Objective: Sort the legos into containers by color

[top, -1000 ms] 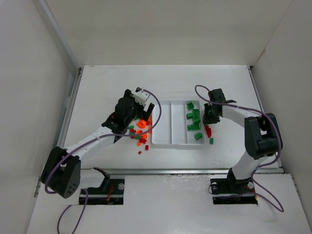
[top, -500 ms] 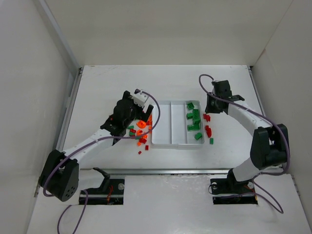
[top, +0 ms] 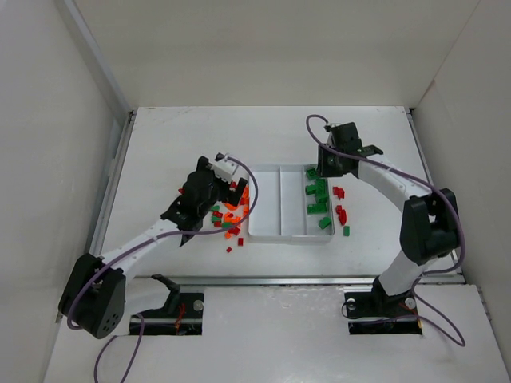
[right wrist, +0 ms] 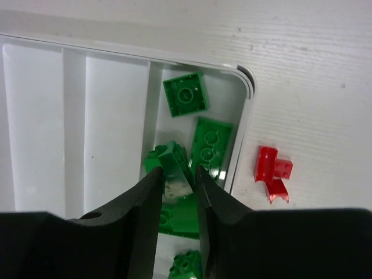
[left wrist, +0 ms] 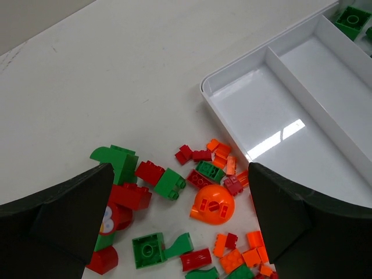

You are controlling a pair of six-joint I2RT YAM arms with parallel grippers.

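A small green lego (right wrist: 172, 158) sits pinched between the narrowed fingers of the right gripper (right wrist: 177, 173), over the white tray's (right wrist: 247, 81) right compartment, where other green bricks (right wrist: 186, 94) lie. Left of the tray, mixed red, green and orange legos (left wrist: 212, 204) lie scattered beneath the left gripper (left wrist: 180, 192), its fingers spread wide.

Place: a robotics lab cell is showing here.
Walls: plain white panels (top: 56, 120) are boxing in the tabletop (top: 176, 144) on three sides.
Rig: the left arm (top: 144, 235) and right arm (top: 389, 183) are standing bolted to base plates (top: 168, 311) at the near edge.
Wiring: purple cables (top: 307, 128) are trailing loose from both arms.
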